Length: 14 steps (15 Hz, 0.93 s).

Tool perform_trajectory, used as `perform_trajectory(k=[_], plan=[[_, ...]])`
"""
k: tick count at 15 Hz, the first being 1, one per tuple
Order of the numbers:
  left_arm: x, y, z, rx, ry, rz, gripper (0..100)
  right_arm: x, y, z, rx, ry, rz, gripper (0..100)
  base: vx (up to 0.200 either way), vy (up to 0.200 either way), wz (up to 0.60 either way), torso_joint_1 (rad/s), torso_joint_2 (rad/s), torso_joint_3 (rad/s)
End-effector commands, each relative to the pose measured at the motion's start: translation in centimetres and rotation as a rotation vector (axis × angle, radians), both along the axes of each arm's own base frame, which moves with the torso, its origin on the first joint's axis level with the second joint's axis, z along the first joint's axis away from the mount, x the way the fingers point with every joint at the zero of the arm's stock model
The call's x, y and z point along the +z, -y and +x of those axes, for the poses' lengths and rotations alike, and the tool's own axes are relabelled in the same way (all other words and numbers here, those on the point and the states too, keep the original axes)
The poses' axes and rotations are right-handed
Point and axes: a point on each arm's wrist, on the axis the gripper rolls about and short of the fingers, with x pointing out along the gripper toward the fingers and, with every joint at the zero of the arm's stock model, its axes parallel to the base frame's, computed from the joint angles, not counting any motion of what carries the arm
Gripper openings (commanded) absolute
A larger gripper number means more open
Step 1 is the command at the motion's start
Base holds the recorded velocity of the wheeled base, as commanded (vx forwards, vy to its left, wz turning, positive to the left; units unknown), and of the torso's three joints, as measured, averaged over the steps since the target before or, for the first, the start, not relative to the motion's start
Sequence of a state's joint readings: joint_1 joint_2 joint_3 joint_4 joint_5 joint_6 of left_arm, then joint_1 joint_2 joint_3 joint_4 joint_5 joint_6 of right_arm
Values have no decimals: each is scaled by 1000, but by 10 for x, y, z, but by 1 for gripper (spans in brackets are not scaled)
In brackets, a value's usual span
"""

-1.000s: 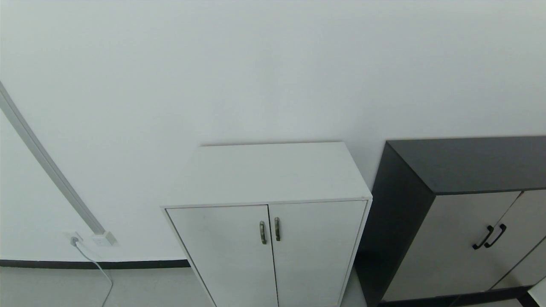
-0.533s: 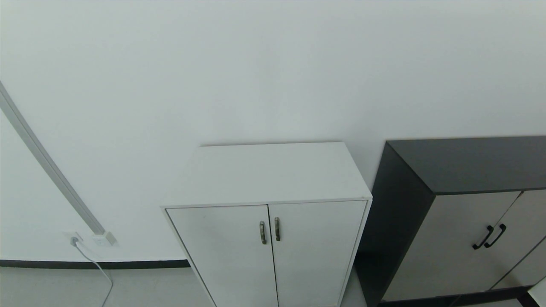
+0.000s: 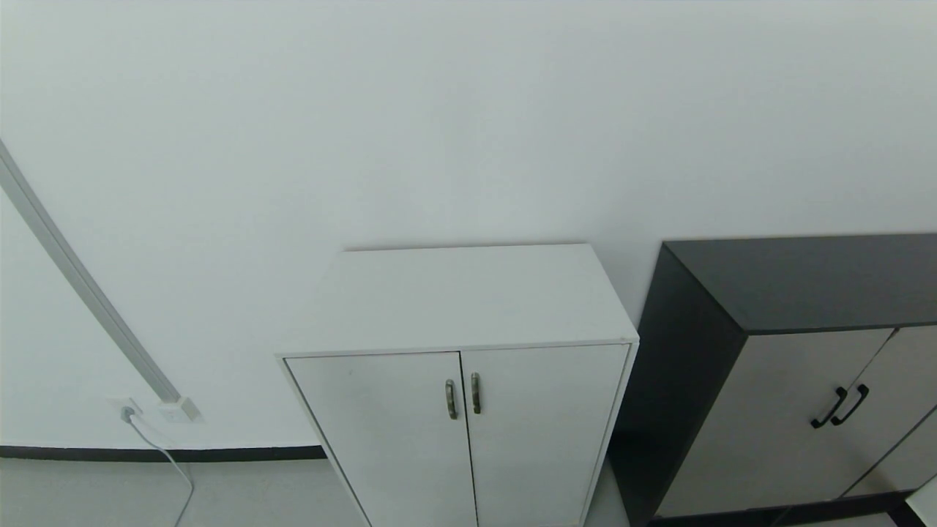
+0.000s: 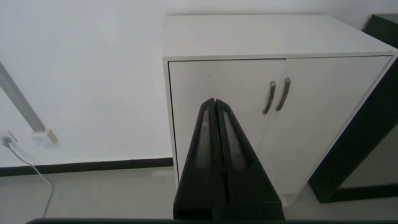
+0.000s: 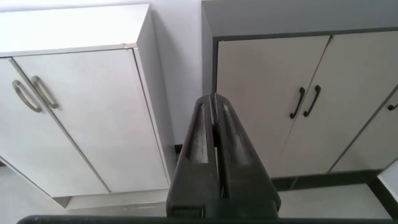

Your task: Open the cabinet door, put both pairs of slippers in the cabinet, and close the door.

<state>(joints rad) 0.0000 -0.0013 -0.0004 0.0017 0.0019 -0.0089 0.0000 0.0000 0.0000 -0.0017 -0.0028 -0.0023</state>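
In wrist views, the left gripper [image 4: 215,103] and right gripper [image 5: 215,99] have fingers together.

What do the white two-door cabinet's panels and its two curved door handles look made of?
White two-door cabinet: likely laminated board, matte white; flat even faces and thin edge lines. Curved door handles: probably brushed metal, dull bronze-grey; slim bars with mottled highlights. Coated plastic cannot be ruled out.
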Motion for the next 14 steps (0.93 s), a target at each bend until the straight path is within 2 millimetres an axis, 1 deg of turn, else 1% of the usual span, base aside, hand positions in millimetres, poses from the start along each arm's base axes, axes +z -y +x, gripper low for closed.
perform_trajectory(k=[1,14], plan=[[0,0,0,0,-2,0,0,0,0,0,3,-2,-1,0,0,0,0,0,0,0],[0,0,0,0,-2,0,0,0,0,0,0,0,8,0,0,0,0,0,0,0]])
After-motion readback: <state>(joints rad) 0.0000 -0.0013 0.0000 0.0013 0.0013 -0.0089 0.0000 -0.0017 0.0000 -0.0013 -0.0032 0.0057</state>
